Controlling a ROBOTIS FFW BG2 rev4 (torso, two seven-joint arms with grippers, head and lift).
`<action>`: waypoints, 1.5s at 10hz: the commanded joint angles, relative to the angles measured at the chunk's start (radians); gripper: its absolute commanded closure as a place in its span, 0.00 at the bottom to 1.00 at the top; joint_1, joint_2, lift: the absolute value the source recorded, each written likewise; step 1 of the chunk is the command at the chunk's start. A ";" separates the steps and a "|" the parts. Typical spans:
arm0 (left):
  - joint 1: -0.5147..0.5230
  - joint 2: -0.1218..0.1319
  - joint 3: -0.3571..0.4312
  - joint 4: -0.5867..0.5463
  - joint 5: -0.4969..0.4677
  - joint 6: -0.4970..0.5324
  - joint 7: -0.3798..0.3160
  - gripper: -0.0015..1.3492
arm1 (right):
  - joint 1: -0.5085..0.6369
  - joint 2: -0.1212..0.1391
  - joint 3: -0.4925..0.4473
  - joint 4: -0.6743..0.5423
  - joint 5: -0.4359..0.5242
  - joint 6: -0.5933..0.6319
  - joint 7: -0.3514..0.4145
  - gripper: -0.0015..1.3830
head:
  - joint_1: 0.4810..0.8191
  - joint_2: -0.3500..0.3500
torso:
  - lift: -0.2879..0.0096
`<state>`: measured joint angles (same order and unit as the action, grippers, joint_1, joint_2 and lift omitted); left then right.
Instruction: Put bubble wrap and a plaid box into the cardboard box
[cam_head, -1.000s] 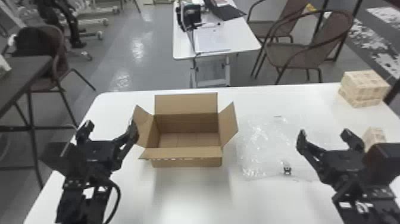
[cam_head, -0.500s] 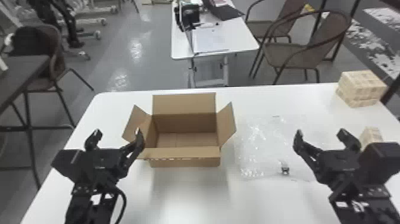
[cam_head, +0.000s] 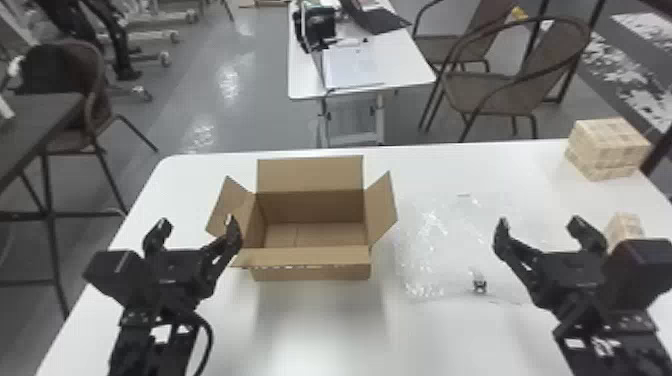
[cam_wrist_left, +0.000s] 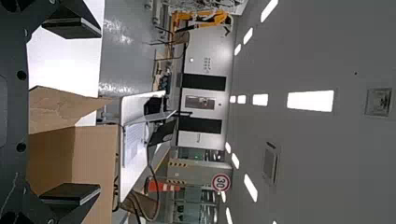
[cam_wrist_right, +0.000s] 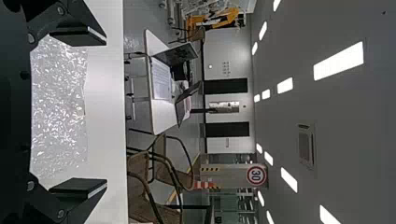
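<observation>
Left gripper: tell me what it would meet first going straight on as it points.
Probably the left flap of the cardboard box, which shows between the fingers of the left gripper in its wrist view. Depth and height are unclear; it might pass above.

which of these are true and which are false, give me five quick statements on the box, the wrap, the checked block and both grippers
1. The cardboard box stands open with its top flaps spread. True.
2. The bubble wrap is inside the cardboard box. False: it lies flat on the white table, to the right of the box.
3. The left gripper is open and holds nothing. True.
4. The right gripper is shut on the bubble wrap. False: its fingers are apart with nothing held.
5. A pale checked block sits near the far right corner of the white table. True.
</observation>
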<state>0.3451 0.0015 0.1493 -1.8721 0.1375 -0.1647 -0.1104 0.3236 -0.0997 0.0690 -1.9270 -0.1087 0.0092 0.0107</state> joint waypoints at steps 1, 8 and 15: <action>0.000 -0.004 0.001 -0.004 0.048 0.051 0.000 0.10 | 0.000 0.000 0.000 0.000 0.004 0.000 0.000 0.15 | 0.63 0.65 | 0.60; -0.112 -0.004 0.228 -0.081 0.146 0.567 -0.255 0.10 | -0.015 0.000 0.000 0.014 -0.009 0.000 0.032 0.16 | 0.63 0.70 | 0.60; -0.215 -0.002 0.180 0.030 0.246 0.666 -0.353 0.10 | -0.034 0.000 0.015 0.042 -0.032 0.000 0.051 0.16 | 0.63 0.68 | 0.60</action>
<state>0.1393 0.0012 0.3427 -1.8534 0.3781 0.5015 -0.4618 0.2916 -0.0997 0.0831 -1.8883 -0.1389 0.0092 0.0613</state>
